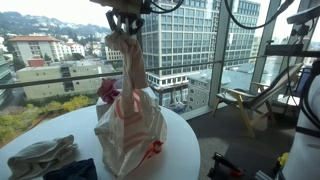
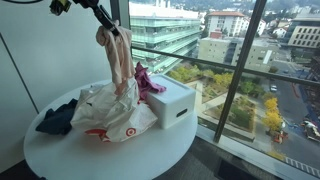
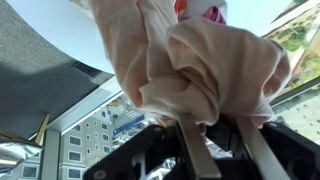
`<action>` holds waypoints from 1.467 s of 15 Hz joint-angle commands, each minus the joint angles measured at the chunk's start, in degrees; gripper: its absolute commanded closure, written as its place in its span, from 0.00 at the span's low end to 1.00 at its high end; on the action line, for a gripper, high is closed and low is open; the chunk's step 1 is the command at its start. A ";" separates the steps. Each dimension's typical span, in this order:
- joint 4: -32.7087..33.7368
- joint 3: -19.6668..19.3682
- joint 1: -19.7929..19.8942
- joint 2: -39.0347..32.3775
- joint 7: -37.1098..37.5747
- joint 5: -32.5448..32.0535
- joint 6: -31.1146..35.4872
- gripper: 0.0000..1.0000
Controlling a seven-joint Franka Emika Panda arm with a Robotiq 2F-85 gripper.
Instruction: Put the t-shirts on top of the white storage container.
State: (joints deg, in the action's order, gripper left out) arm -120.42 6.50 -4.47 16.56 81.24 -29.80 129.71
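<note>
My gripper [image 1: 125,22] [image 2: 105,22] is shut on a pale pink-beige t-shirt [image 1: 132,68] [image 2: 117,60], which hangs down from it high over the round table. In the wrist view the bunched cloth [image 3: 200,60] fills the space between the fingers [image 3: 222,135]. The white storage container [image 2: 176,102] stands near the window side of the table, with a magenta t-shirt [image 2: 148,82] [image 1: 107,90] lying on its near end. The hanging shirt's lower end reaches a white plastic bag with red print [image 2: 108,118] [image 1: 130,128] beside the container.
A dark blue garment [image 2: 55,118] [image 1: 70,170] and a light grey cloth [image 1: 40,155] lie on the white round table [image 2: 110,155]. Floor-to-ceiling windows stand close behind the table. A wooden chair stands off to the side.
</note>
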 commanded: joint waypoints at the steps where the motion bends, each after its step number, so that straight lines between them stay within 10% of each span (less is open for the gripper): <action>1: 5.21 -0.36 -0.01 0.66 -8.85 11.53 -5.59 0.95; 9: 8.76 1.20 7.22 -4.34 -2.78 3.80 -3.17 0.95; 22: 21.63 -9.12 10.27 -22.08 -2.81 5.99 10.69 0.95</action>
State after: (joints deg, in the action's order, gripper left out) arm -103.96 -0.84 6.26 -1.06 79.46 -26.18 137.88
